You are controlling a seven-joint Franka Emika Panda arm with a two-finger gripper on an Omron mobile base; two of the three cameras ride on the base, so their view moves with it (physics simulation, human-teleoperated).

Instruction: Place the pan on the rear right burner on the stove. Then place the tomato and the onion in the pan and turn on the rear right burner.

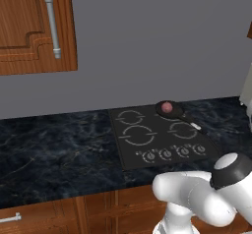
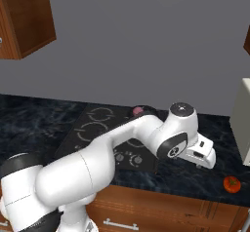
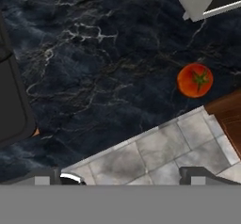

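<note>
The black pan (image 1: 170,111) sits on the rear right burner of the stove (image 1: 147,149), its handle pointing to the front right. The pinkish-purple onion (image 1: 167,107) lies inside the pan and also shows past my arm as the onion (image 2: 138,111). The orange-red tomato (image 2: 232,183) rests on the dark counter near its front edge, right of the stove. My gripper (image 2: 205,162) hangs over the counter, left of and above the tomato. In the hand view the tomato (image 3: 195,80) lies up and to the right of my open gripper (image 3: 121,177), which holds nothing.
A white appliance (image 2: 242,119) stands on the counter at the far right, just behind the tomato. The counter's front edge and grey floor tiles (image 3: 164,148) lie under the hand. Four knobs (image 1: 172,153) line the stove's front. A wooden wall cabinet (image 1: 34,26) hangs upper left.
</note>
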